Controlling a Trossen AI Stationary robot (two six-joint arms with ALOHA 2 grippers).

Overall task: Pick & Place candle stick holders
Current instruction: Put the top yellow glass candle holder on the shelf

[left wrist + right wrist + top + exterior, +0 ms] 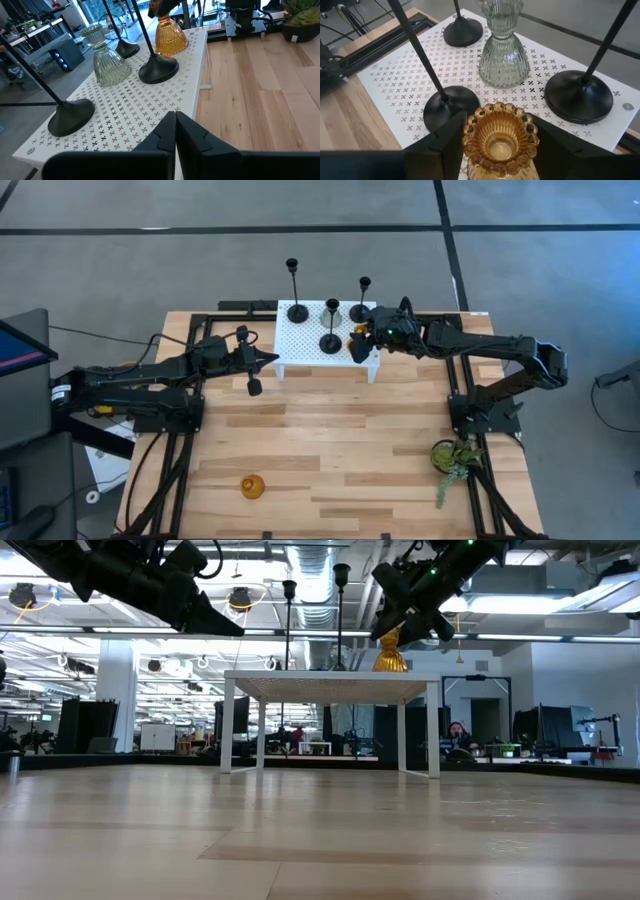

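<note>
right gripper [500,145] spread around amber holder [501,137] | left gripper [175,131] closed | writing: apparently none

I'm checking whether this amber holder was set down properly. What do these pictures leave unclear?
- Amber holder base: right wrist view, cut off by the picture's edge; its seat on the white stand is unseen.
- Contact with the right gripper: fingers flank it, touching or apart unclear.
- High view: the gripper covers most of the holder.
- Low view: the stand's top is edge-on, so positions on it cannot be told.
</note>
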